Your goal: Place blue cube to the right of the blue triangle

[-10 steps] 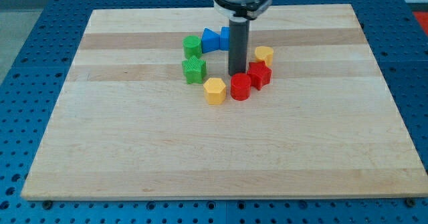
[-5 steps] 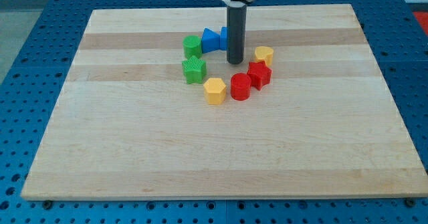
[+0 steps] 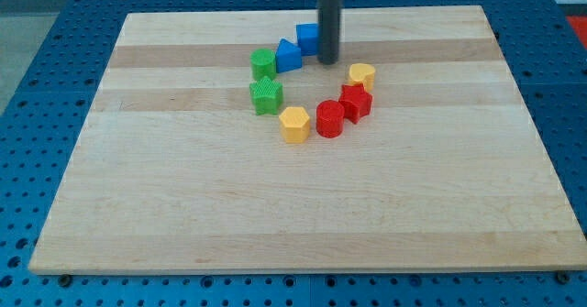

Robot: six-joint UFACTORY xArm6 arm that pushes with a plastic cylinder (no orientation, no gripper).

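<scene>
A pale wooden worktop (image 3: 183, 206) held two green blocks (image 3: 264, 64) (image 3: 266, 96) left of centre, a yellow hexagon (image 3: 294, 124) below them, two red blocks (image 3: 330, 119) (image 3: 356, 103), and a yellow heart (image 3: 362, 74) at centre right.

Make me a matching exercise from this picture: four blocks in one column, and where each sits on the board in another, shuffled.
1. blue cube
2. yellow heart
3. green star
4. yellow hexagon

A. nearest the view's bottom
B. farthest to the view's right
C. touching my tip's left side
D. below the other green block

Pairs: 1-C, 2-B, 3-D, 4-A
</scene>
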